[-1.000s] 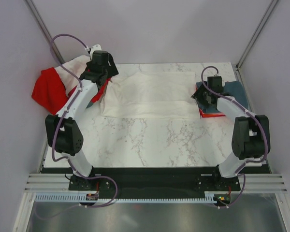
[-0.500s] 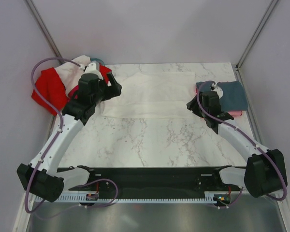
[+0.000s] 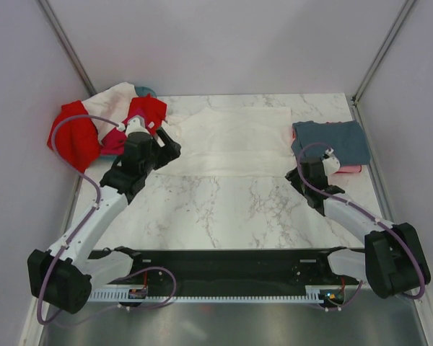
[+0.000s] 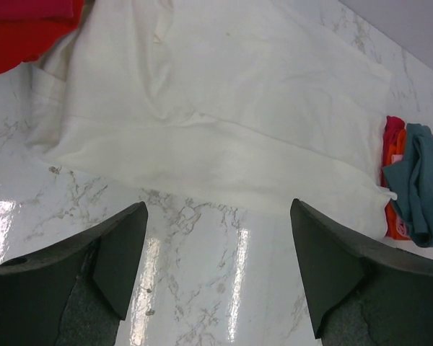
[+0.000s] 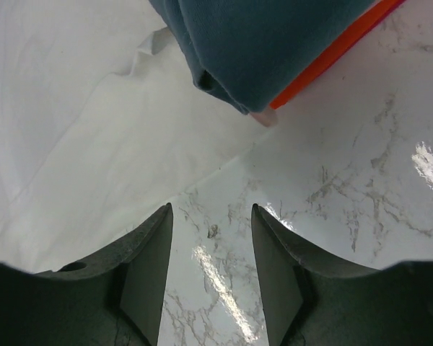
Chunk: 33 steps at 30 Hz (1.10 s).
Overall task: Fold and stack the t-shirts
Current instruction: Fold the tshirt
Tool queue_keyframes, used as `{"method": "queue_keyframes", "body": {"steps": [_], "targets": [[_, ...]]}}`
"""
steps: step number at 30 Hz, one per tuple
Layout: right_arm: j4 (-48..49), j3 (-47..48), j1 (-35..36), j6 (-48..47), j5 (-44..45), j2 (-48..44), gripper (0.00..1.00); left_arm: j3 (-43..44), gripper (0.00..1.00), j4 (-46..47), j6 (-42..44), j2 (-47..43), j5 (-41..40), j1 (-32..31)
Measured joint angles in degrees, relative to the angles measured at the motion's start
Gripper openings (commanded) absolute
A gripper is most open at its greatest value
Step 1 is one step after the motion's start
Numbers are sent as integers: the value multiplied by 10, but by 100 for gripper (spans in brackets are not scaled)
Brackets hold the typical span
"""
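Top external view: my left pincer (image 3: 161, 144) is at the near-left corner of the white t-shirt (image 3: 227, 140), which lies spread flat across the far middle of the worktop (image 3: 224, 216). My right pincer (image 3: 297, 173) is off the shirt's near-right corner and points toward it.

Left wrist view: left pincer (image 4: 218, 216) is released, jaws wide, nothing between them but bare marble. White t-shirt (image 4: 224, 108) is just ahead, its near edge running across the frame with a long fold line along it.

Right wrist view: right pincer (image 5: 211, 216) is also released, jaws moderately apart and empty, over bare worktop. White t-shirt (image 5: 79, 130) fills the left of the frame.

Stack at far right: folded grey-blue shirt (image 3: 332, 140) on top, coral shirt (image 3: 352, 169) under it with only an edge showing. Right wrist sees the same: grey-blue shirt (image 5: 274, 43) over a thin orange-red strip of the coral shirt (image 5: 332, 54). The white t-shirt's right corner ends just beside the stack; may be touching, can't confirm from this angle.

Pile at far-left corner: red shirt (image 3: 76, 133), magenta shirt (image 3: 114, 140) and pale fabric (image 3: 114, 97), all bunched and unfolded, hanging past the worktop's left edge. Left pincer is near the pile, not touching it.
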Motion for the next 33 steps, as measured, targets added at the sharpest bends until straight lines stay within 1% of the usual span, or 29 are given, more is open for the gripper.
{"method": "queue_keyframes", "body": {"steps": [7, 8, 9, 10, 12, 14, 17, 19, 23, 28, 33], "targets": [[26, -31, 0, 48, 14, -16, 55, -8, 87, 9, -19, -38, -10, 0], [24, -37, 0, 51, 16, -21, 53, -11, 85, 10, -19, -42, -9, 0], [18, -40, 0, 51, 15, -27, 54, -14, 82, 10, -19, -43, -9, 0], [10, -42, 1, 56, 16, -34, 53, -19, 83, 9, -26, -44, -8, 0], [9, -54, 2, 69, 18, -58, 50, -52, 77, 32, -59, -50, 8, 0], [25, -75, 17, 88, 29, -89, 51, -83, 81, 37, -92, -56, 17, -8], [25, -80, 43, 102, 42, -99, 53, -97, 83, 38, -104, -55, 2, -38], [22, -75, 47, 102, 59, -86, 53, -92, 83, 37, -104, -54, -12, -49], [23, -73, 47, 111, 87, -48, 53, -87, 82, 41, -106, -52, -50, -47], [49, -71, 47, 132, 104, 16, 52, -107, 81, 58, -124, -57, -77, -40], [69, -23, 47, 142, 114, 101, 52, -118, 80, 63, -139, -56, -92, -31]]}}
